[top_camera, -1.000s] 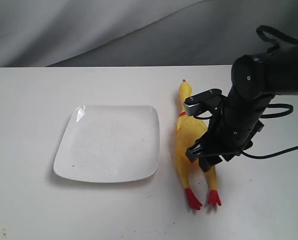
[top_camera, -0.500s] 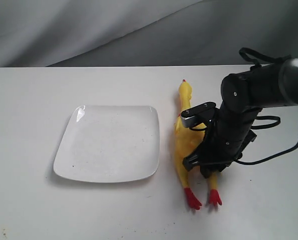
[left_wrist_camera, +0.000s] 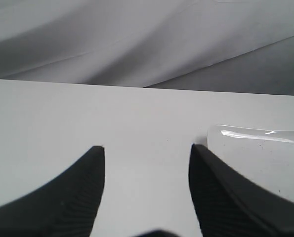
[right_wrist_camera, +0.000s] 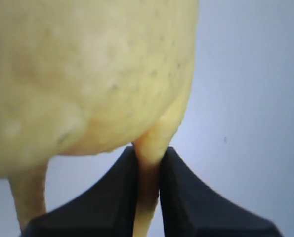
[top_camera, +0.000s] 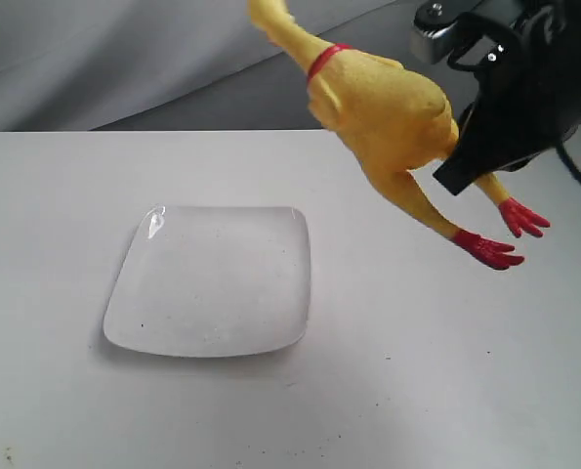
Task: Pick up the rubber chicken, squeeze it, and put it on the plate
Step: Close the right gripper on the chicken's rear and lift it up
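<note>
So the table (top_camera: 56,195) is plain white with a grey cloth (top_camera: 124,59) hanging behind it, and the only thing sitting on it is the plate (top_camera: 212,278), glossy white and square, left of the middle. From the left wrist view you can see a corner of that plate (left_wrist_camera: 255,148) just beside one of the left gripper (left_wrist_camera: 147,153) fingers (left_wrist_camera: 72,197). Those two are spread apart with only table showing between them.

The rubber chicken (top_camera: 383,107) is up in the air, right of the plate and well apart from it. It's tilted, head toward the upper left and cut off by the top edge of the frame, red neck band (top_camera: 327,61) showing, red feet (top_camera: 490,249) dangling lower right.

The black right arm (top_camera: 524,88) comes in from the top right corner, angled down and left, and covers the chicken's rear end in the exterior view. The right wrist view clears it up though: the right gripper (right_wrist_camera: 147,168) is clamped tight on one thin yellow leg (right_wrist_camera: 147,153), right where it meets the body. The other leg (right_wrist_camera: 28,197) hangs free beside it.
</note>
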### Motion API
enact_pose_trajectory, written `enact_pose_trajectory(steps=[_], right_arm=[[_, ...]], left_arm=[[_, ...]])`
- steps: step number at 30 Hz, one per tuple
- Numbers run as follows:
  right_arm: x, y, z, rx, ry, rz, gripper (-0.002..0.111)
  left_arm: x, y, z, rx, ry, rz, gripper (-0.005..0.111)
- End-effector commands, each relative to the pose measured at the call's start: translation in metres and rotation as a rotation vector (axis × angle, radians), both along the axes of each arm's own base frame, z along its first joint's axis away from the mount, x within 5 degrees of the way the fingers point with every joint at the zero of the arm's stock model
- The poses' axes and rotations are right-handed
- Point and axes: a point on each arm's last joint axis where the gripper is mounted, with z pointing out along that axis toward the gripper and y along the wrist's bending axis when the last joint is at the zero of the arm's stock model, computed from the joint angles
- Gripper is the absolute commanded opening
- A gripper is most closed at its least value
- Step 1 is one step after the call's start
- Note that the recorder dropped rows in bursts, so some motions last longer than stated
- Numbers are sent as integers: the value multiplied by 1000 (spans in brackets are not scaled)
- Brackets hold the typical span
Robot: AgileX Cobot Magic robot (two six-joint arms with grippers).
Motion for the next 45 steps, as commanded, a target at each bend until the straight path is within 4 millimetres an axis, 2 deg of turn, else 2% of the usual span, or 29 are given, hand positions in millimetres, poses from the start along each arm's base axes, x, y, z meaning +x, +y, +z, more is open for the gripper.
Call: enact_pose_trajectory(steps=[1,5,11,17,18,26,32,34,36,38,40,42,45], right_arm=[[-29,6,27,106,-16,255,0],[-41,16,30,141,22,377,0],[-55,39,27,80,14,490,0],[-60,51,22,71,-9,534,0],[-61,51,21,74,-6,533,0],[-61,52,21,89,-9,528,0],[-61,52,22,99,-5,528,0],[-61,53,22,101,-4,528,0],[-61,53,22,112,-5,527,0],[-62,54,22,124,-4,526,0],[-62,55,22,132,-1,526,0],[-63,56,23,144,4,525,0],[-63,56,23,151,6,525,0]], left_arm=[[0,0,-1,-7,-2,1,50],[0,0,-1,-9,-2,2,50],[0,0,-1,-9,-2,2,50],[0,0,-1,-1,-3,1,50],[0,1,1,48,-15,-1,50],[0,-3,32,121,-350,-26,50],[-2,-4,39,133,-433,-33,50],[-4,-5,47,140,-525,-41,50],[-7,-6,54,61,-621,-61,50],[-9,-7,58,-65,-679,-93,50],[-10,-10,60,-107,-711,-131,50],[-11,-15,62,-116,-726,-191,50],[-14,-28,64,-18,-753,-321,55]])
